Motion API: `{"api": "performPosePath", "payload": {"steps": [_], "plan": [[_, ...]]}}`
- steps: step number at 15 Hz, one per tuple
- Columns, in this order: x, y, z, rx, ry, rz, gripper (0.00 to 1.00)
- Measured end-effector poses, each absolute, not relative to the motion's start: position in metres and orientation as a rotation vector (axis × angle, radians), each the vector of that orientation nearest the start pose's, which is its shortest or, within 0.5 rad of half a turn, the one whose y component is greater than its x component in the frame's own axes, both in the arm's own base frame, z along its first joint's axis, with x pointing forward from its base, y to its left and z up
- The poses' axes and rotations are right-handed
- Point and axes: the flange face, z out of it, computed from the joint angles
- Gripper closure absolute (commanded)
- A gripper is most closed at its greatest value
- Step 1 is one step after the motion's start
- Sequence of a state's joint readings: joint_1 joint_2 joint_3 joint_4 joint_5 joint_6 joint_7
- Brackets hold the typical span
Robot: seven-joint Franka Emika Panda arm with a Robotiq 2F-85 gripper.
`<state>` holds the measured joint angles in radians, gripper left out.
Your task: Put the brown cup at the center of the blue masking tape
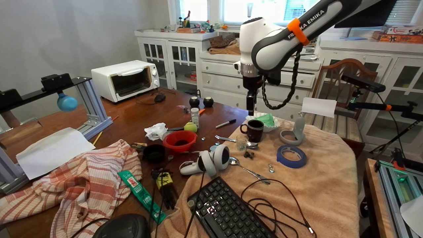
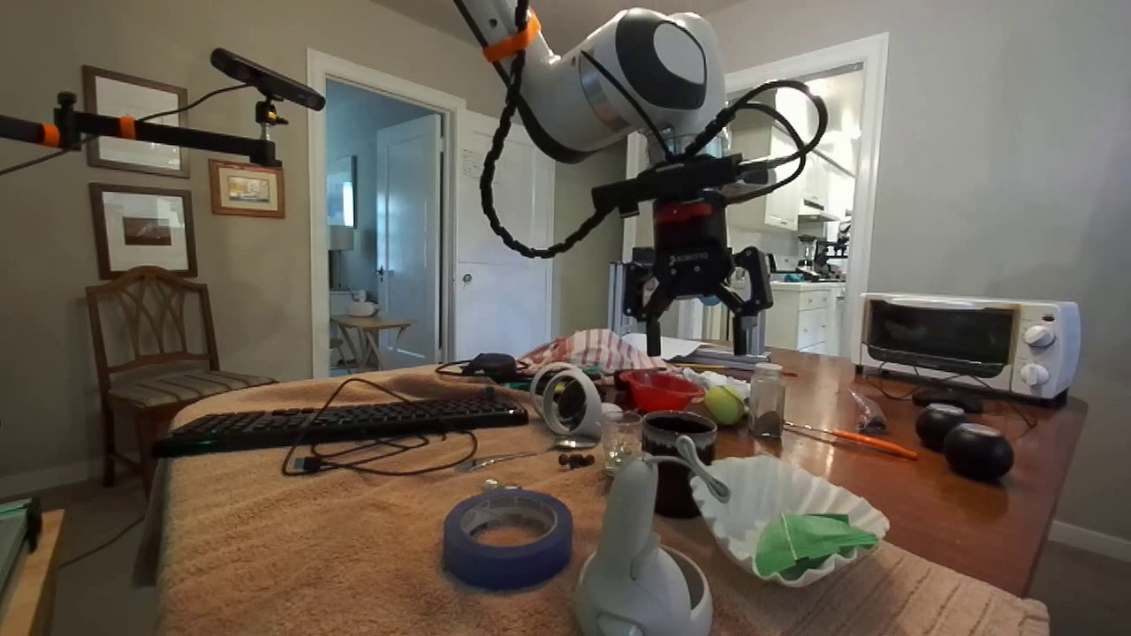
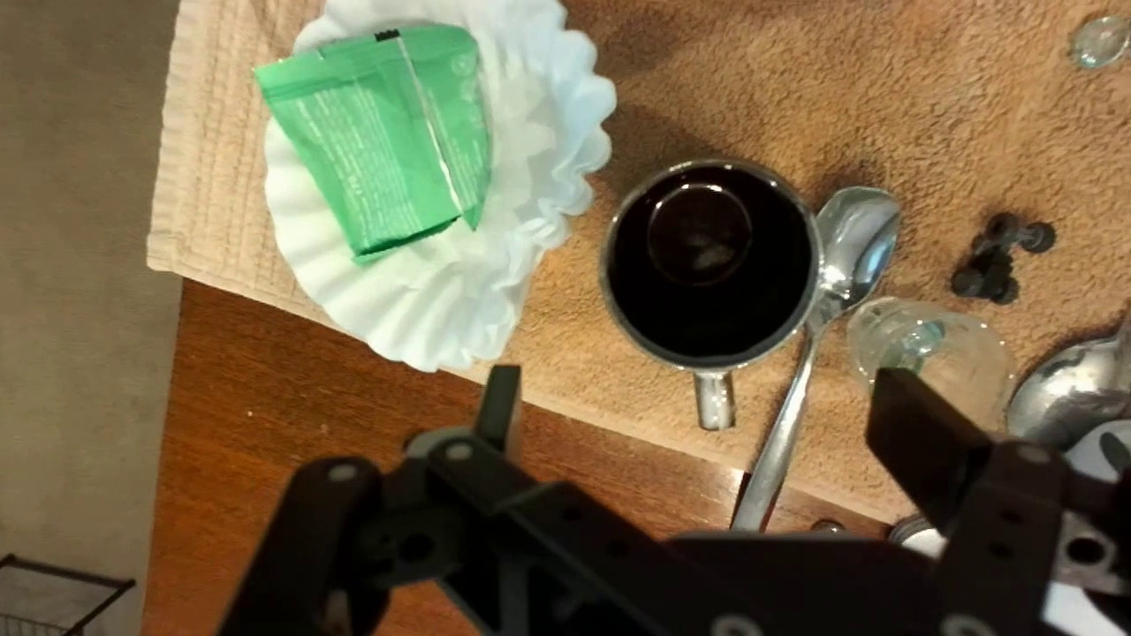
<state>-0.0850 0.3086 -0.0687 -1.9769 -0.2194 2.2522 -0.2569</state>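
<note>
One dark brown mug stands upright on the tan towel that covers part of the table, between a fluted paper coffee filter and a clear drinking glass, with a spoon just beside it. The roll of blue masking tape lies flat on the same towel, apart from the mug. The hand is raised, fingers well spread, nothing between them.

The mug looks like glazed ceramic: stiff, fairly heavy for its size, slick, liable to chip. I'd take it by opposite walls near the rim; its handle lies off the fingers' closing line. Gripping the handle alone would probably let it swing. One finger must come down close to the spoon and glass.
</note>
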Motion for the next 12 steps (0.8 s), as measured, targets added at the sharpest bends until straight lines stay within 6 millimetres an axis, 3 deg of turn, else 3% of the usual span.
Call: {"api": "performPosePath", "payload": {"steps": [6, 12], "plan": [[0.598, -0.086, 0.280, -3.257, -0.447, 0.183, 0.00], [0.611, -0.088, 0.264, -3.233, -0.489, 0.146, 0.00]]}}
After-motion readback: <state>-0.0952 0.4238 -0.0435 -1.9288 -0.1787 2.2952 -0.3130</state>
